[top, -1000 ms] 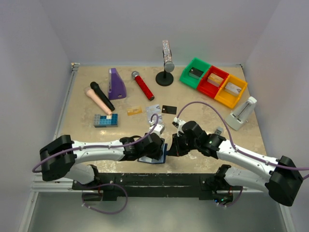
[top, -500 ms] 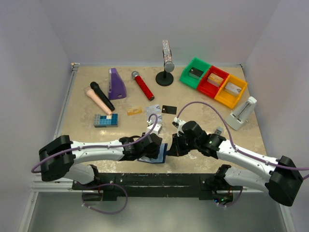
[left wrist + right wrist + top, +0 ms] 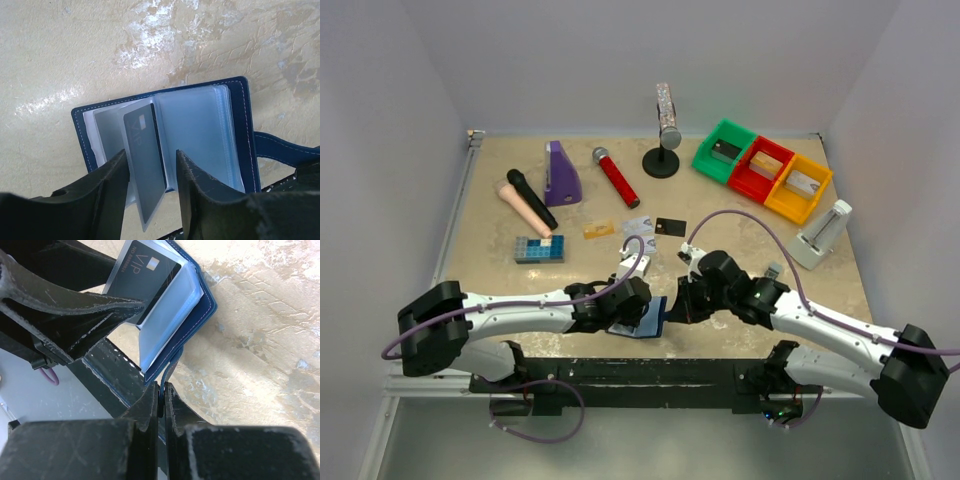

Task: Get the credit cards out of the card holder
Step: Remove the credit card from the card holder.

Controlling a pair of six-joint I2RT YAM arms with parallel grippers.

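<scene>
Card holder (image 3: 648,320) lies open at near edge of desk (image 3: 500,270), four loose cards (image 3: 637,226) well beyond it | left wrist: left pincer (image 3: 151,156) spread, fingers either side of dark VIP card (image 3: 144,155) raised from the holder | right wrist: right pincer (image 3: 161,389) pressed together, pinching holder's snap tab (image 3: 173,361)

One card holder (image 3: 653,318), one dark card (image 3: 145,165) in its sleeves, four loose credit cards (image 3: 638,225) on the tabletop (image 3: 500,275) beyond the card holder, three coloured bins (image 3: 760,168) beyond-right of it, one blue brick block (image 3: 539,249) to its left.
</scene>
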